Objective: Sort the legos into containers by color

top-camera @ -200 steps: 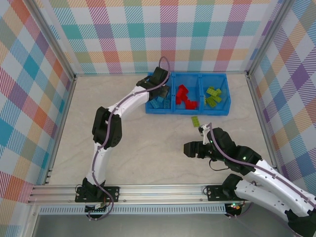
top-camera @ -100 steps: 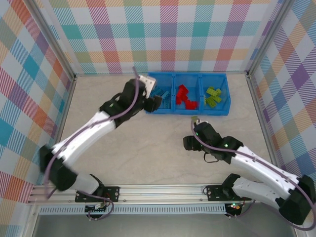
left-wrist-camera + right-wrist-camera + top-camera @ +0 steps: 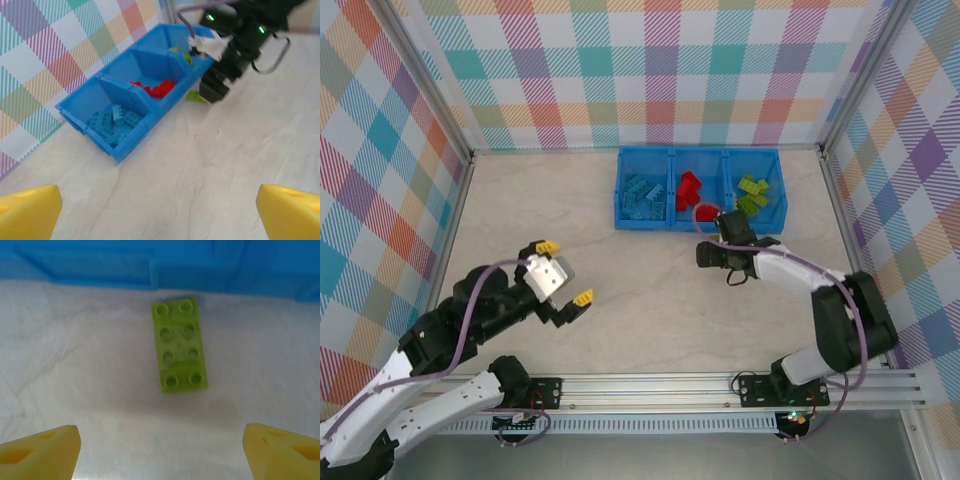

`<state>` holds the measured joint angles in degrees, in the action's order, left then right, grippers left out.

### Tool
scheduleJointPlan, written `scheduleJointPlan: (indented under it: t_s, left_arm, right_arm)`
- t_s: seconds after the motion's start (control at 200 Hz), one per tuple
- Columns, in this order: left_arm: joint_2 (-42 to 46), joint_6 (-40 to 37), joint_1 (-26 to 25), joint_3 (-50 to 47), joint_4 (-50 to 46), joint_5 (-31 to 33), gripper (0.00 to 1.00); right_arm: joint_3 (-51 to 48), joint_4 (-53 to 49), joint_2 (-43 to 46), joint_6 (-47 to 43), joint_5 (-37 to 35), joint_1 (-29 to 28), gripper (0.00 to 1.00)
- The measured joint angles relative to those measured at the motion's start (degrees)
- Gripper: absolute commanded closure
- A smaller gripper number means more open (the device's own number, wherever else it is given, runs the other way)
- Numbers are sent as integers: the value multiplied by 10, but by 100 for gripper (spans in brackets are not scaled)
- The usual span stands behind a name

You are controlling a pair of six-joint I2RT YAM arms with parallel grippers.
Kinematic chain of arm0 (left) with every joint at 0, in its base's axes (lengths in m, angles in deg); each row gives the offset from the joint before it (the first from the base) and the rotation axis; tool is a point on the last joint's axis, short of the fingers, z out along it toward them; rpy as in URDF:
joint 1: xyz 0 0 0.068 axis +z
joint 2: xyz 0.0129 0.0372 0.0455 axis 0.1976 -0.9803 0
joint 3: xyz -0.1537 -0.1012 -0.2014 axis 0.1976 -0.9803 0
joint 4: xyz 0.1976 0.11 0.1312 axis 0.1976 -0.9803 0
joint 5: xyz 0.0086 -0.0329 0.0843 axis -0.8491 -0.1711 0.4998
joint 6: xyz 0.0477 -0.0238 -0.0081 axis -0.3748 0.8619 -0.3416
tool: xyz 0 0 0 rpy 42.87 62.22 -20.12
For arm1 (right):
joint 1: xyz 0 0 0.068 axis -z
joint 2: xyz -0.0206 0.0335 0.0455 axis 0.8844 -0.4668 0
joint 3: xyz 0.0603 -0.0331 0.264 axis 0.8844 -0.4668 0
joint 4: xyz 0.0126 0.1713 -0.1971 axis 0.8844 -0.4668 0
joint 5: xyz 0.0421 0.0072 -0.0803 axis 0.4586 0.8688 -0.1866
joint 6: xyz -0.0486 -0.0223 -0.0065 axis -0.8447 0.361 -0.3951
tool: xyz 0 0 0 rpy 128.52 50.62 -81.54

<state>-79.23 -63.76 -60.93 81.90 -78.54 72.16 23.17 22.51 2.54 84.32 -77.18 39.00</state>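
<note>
Your left gripper has pulled back, wide open and empty (blue looks done). Your right gripper, open and empty too, has reached the last green lego.

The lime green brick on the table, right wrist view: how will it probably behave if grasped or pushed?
The lime green brick looks like rigid moulded plastic, so it should stay stiff. It lies flat, studs up, on the table, so rolling or tipping seems unlikely. On that smooth surface a push would probably slide it.
</note>
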Motion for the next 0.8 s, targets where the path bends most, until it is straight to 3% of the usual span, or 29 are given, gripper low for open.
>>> scheduleJointPlan:
  t_s: [0.325, 0.535, 0.68, 0.8]
  left_arm:
    - [18, -90, -1, -85, 0, -65, 0]
    - [-8, -103, -1, -85, 0, -75, 0]
    - [-3, -105, -1, -85, 1, -79, 0]
    - [5, -113, -1, -88, 1, -80, 0]
  right_arm:
    - [62, 45, -115, -12, 16, 22, 41]
    - [62, 43, -125, -7, 16, 23, 41]
    - [62, 36, -131, 4, 18, 23, 56]
    - [64, 30, -136, 14, 14, 24, 62]
